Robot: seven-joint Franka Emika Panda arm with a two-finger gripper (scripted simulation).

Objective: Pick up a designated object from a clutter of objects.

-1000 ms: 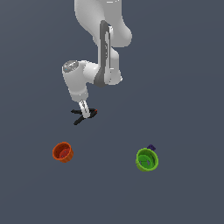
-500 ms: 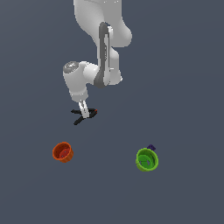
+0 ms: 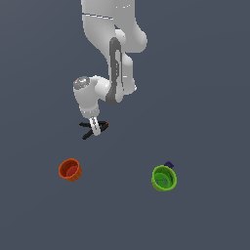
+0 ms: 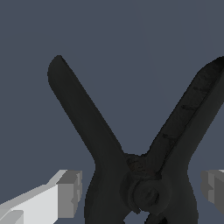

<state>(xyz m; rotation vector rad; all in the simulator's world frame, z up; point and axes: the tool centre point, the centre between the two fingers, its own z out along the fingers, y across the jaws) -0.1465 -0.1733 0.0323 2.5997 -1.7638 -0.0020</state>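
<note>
The designated object, a black spring clamp (image 3: pixel 91 129) with a red tip (image 3: pixel 105 125), lies on the dark floor at the exterior view's left of centre. My gripper (image 3: pixel 96 128) is down over it. In the wrist view the clamp (image 4: pixel 131 175) fills the picture, with its two handles splayed away from the pivot. My gripper (image 4: pixel 140 188) is open, and a grey fingertip (image 4: pixel 70 192) stands on each side of the pivot with a small gap to the clamp.
An orange cup (image 3: pixel 70 169) stands nearer the camera at the exterior view's left. A green cup (image 3: pixel 164 178) stands at the right, with a tiny purple item (image 3: pixel 169 164) just behind it. The white arm (image 3: pixel 112 58) rises behind the clamp.
The arm has sunk slightly, bringing the gripper lower around the clamp. The clamp and both cups have not moved.
</note>
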